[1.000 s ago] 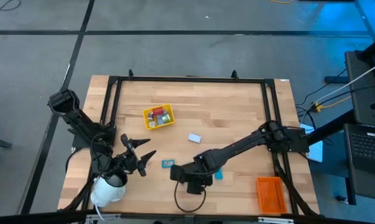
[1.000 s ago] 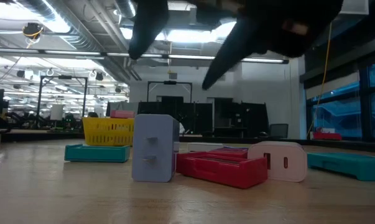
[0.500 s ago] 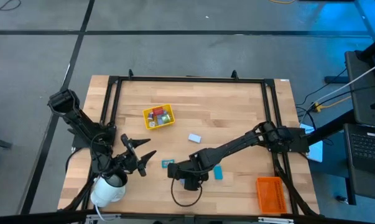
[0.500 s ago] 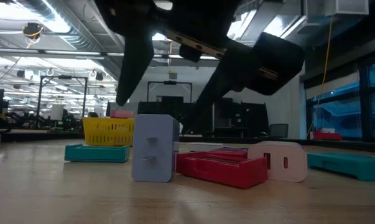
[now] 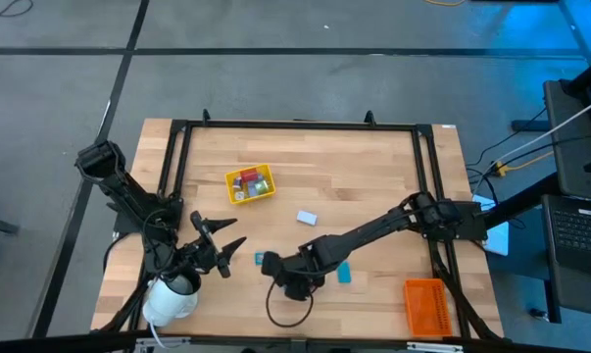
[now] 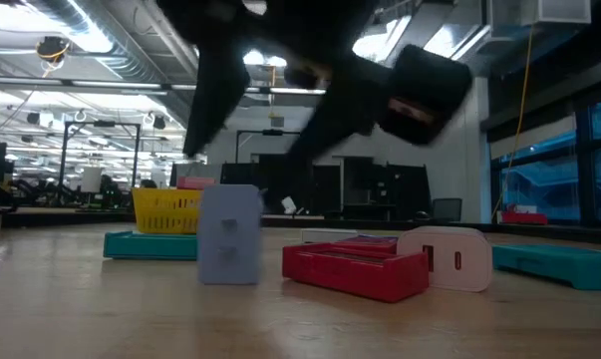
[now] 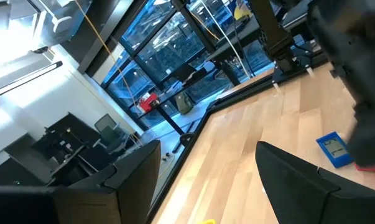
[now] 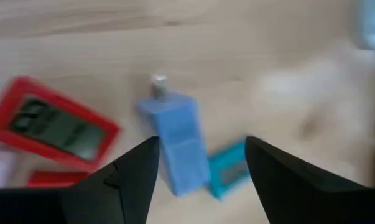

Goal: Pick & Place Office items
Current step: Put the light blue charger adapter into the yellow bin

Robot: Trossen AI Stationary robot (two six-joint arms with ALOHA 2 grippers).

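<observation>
My right gripper (image 5: 275, 267) (image 8: 201, 142) is open, low over a cluster of office items near the table's near edge. In its wrist view a light blue block (image 8: 178, 149) stands between the two fingers, with a teal piece (image 8: 231, 174) behind it and a red flat piece (image 8: 50, 130) to one side. In the low view the block (image 6: 228, 234) stands upright on the table below the open gripper (image 6: 248, 150), beside a red piece (image 6: 355, 269) and a white-pink piece (image 6: 445, 259). My left gripper (image 5: 231, 243) (image 7: 209, 146) waits open near the near-left corner. My right gripper is just above the upright light blue block (image 8: 175, 134), coming down at a slant from the table's right. I cannot tell whether either finger touches it.
A yellow tray (image 5: 249, 183) with small pieces sits left of centre. One light blue piece (image 5: 307, 218) lies mid-table and a teal piece (image 5: 344, 273) lies behind the right gripper. An orange tray (image 5: 424, 306) is at the near-right corner, a white roll (image 5: 168, 299) at the near-left.
My right gripper has moved toward the table's left and come lower over the cluster, staying open. In the low view the upright light blue block has shifted a little sideways, away from the red piece, and still stands.
</observation>
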